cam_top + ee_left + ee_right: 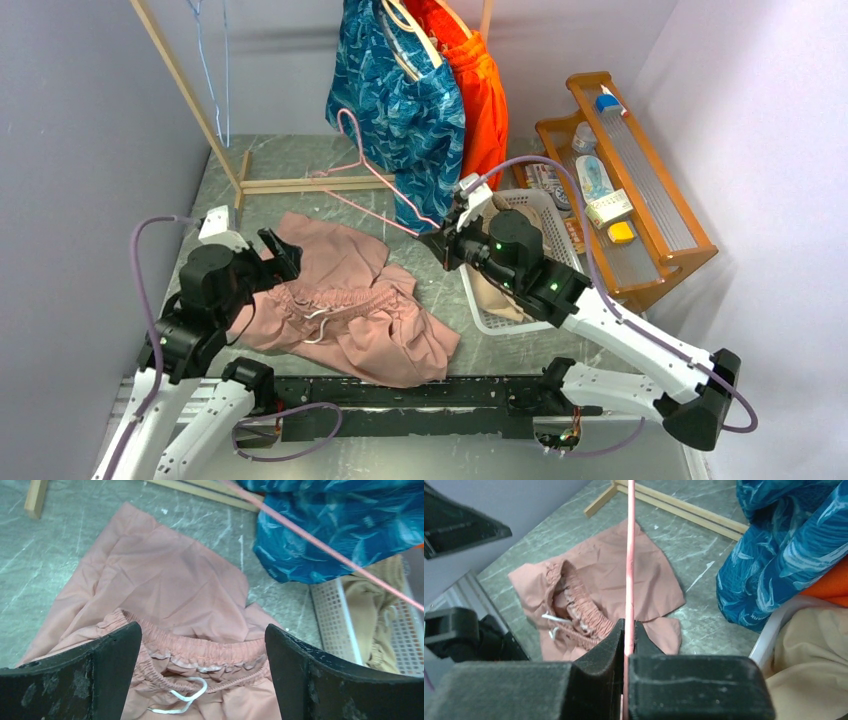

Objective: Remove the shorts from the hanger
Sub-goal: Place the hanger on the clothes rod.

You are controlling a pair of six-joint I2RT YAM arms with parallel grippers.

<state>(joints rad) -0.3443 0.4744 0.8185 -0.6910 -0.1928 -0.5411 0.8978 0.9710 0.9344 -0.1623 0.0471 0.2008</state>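
**A:** The pink shorts are lying crumpled on the worktop, waistband and white cord facing up, and they are looking completely free of the pink hanger.

**B:** Yes, and the left gripper is hovering right above that waistband. Its jaws are standing wide apart and gripping nothing.

**A:** The right gripper is doing the opposite. Its jaws are clenching the thin wire of the hanger and holding it up off the worktop, slanting above the fabric.

**B:** So that pair is looking done to me. The tan shorts are sitting bundled in the white basket on the right.

**A:** That is two pairs off hangers, I'm judging. At the back, though, the blue shorts are hanging from the wooden rack, with the orange shorts hanging just beside them, touching.

**B:** So roughly half the job is remaining. The bare hanger is waiting to be put somewhere, and then those two hanging pairs are needing the same treatment.
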